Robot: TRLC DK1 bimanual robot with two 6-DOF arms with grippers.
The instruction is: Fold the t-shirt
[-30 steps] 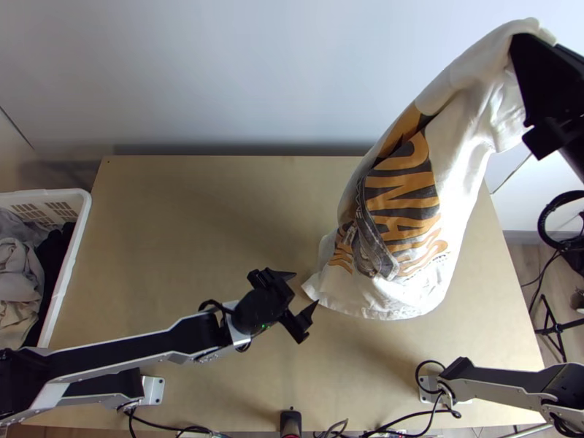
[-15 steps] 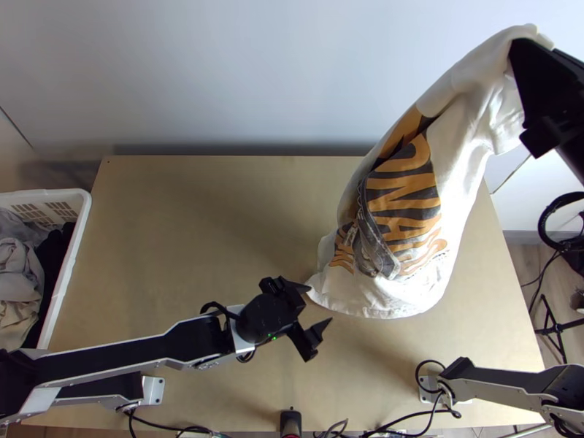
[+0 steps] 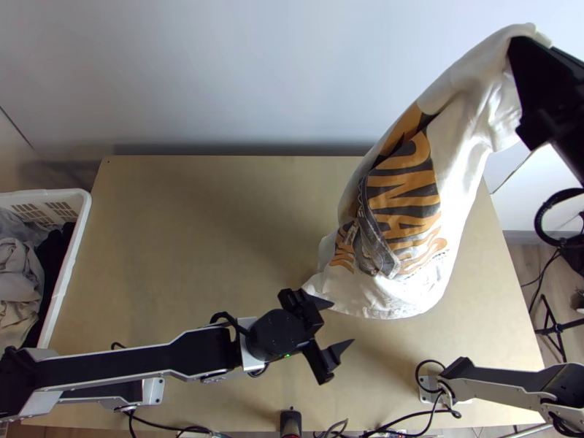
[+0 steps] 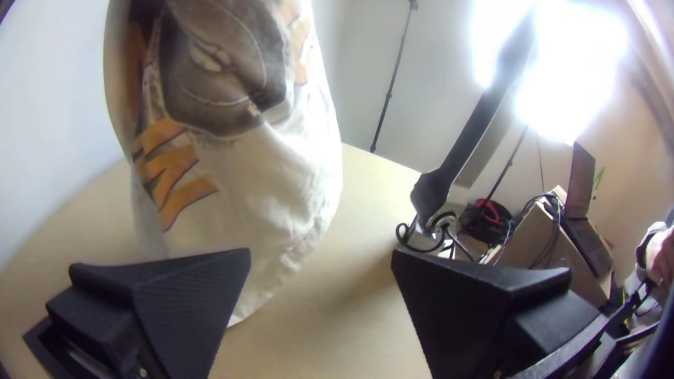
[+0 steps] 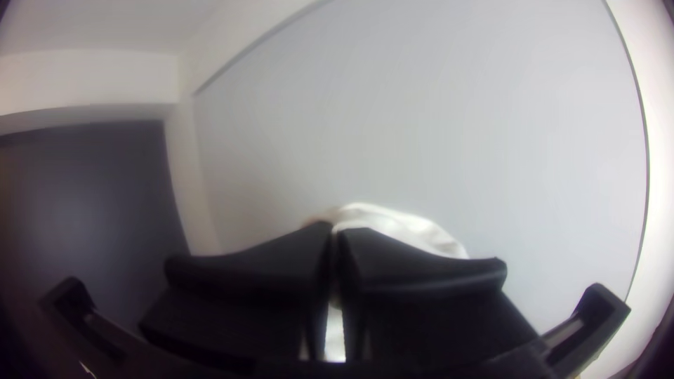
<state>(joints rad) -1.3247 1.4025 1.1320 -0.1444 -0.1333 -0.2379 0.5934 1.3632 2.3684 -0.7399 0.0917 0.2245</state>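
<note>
In the top view we have the wall (image 3: pixel 219 73) behind the table (image 3: pixel 182 241) and the basket (image 3: pixel 85 212) beside its left edge, with clothes (image 3: pixel 18 277) in it. Over the table's right half hangs the t-shirt (image 3: pixel 467 168), from the right gripper (image 3: pixel 520 45). We find the left gripper (image 3: pixel 343 323) before the t-shirt, near its lower edge.
</note>
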